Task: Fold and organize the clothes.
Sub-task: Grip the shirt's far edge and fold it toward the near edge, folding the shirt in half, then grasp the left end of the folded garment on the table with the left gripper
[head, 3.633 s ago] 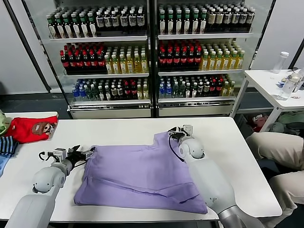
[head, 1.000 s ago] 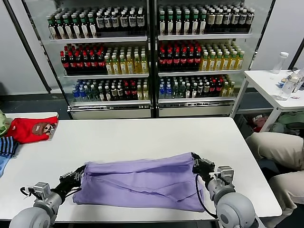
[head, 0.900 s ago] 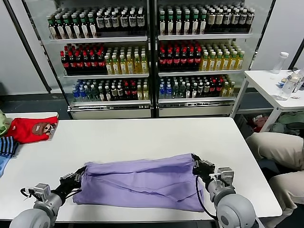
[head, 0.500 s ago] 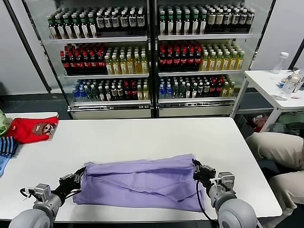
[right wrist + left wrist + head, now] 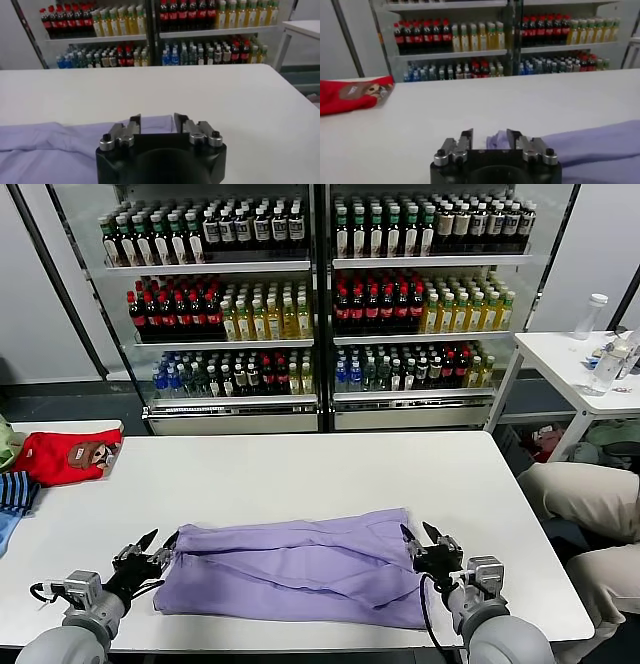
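Observation:
The lavender T-shirt (image 5: 300, 569) lies folded into a long band across the near part of the white table (image 5: 300, 469), plain side up. My left gripper (image 5: 152, 544) is open at the shirt's left end, low over the table. In the left wrist view my left gripper (image 5: 490, 134) has its jaws apart with a corner of the shirt (image 5: 590, 145) lying between them, not pinched. My right gripper (image 5: 422, 536) is open at the shirt's right end. In the right wrist view my right gripper (image 5: 156, 119) has its jaws apart over the shirt's edge (image 5: 45, 145).
A red garment with a brown patch (image 5: 65, 454) and a blue striped garment (image 5: 15, 489) lie at the table's far left; the red one shows in the left wrist view (image 5: 350, 92). Drink coolers (image 5: 320, 304) stand behind. A side table (image 5: 590, 354) and a seated person's legs (image 5: 580, 504) are at the right.
Both grippers pulled the shirt's far edge toward the near side, folding it into a band. Since half a second ago both have opened and let go of the shirt.

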`<state>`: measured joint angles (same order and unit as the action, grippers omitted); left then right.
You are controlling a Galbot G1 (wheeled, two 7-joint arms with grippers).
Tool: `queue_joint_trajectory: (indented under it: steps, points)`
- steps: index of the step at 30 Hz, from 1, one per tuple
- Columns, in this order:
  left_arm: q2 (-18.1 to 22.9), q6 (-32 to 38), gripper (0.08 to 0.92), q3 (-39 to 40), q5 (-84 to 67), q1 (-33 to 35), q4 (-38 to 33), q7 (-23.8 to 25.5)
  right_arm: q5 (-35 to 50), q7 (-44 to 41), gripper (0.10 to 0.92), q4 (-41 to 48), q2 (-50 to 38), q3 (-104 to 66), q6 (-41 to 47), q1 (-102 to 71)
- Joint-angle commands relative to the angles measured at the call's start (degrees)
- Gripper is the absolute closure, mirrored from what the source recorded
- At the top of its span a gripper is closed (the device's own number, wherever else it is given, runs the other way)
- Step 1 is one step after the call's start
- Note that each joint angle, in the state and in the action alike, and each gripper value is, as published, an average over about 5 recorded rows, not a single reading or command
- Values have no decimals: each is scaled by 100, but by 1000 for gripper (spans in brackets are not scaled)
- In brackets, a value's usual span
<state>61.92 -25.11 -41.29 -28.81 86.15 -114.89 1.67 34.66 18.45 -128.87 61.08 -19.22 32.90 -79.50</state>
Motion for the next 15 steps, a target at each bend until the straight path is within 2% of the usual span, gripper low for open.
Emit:
queue_joint_trajectory:
  steps: [1, 4, 8, 15]
  points:
    - [473, -478, 386, 862, -31, -121, -229, -1352, -391, -32, 353, -213, 18, 59, 16, -205]
    - [540, -723, 299, 1003, -58, -275, -71, -1743, -461, -45, 268, -212, 20, 74, 17, -230]
    - [521, -821, 205, 1037, -233, -385, 44, -1984, -547, -58, 211, -196, 46, 111, 16, -260]
    - [538, -824, 177, 1068, -385, -392, 97, -2096, -655, -71, 202, -157, 83, 157, 16, -263]
